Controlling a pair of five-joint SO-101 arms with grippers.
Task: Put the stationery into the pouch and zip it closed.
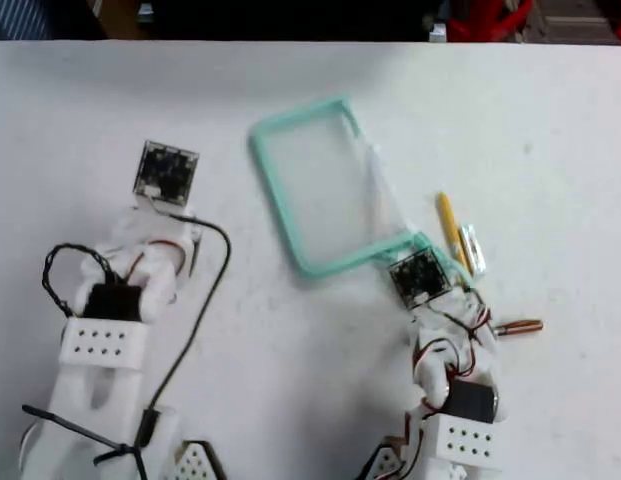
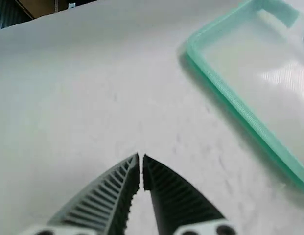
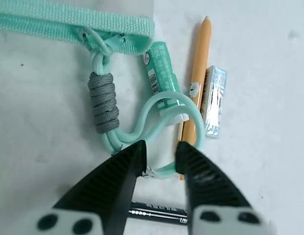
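right gripper (image 3: 160, 155) poised at the zip pull, stationery not yet packed.
its jaws stood narrowly apart astride the mint loop of the grey-wrapped pull cord (image 3: 103, 100), at a corner of the pouch (image 1: 277, 195), not clamped on it as far as i could tell. the orange pencil (image 3: 199, 63), green tube (image 3: 161, 68), small wrapped packet (image 3: 213, 100) and dark pen (image 3: 156, 213) lay on the table (image 1: 290, 380) beside that corner, outside the pouch. left gripper (image 2: 140, 160) was closed and empty, near the pouch's opposite side. this looked like the opening step: next the jaws would need to pinch the cord and draw it along the zip, likely with the pouch steadied.
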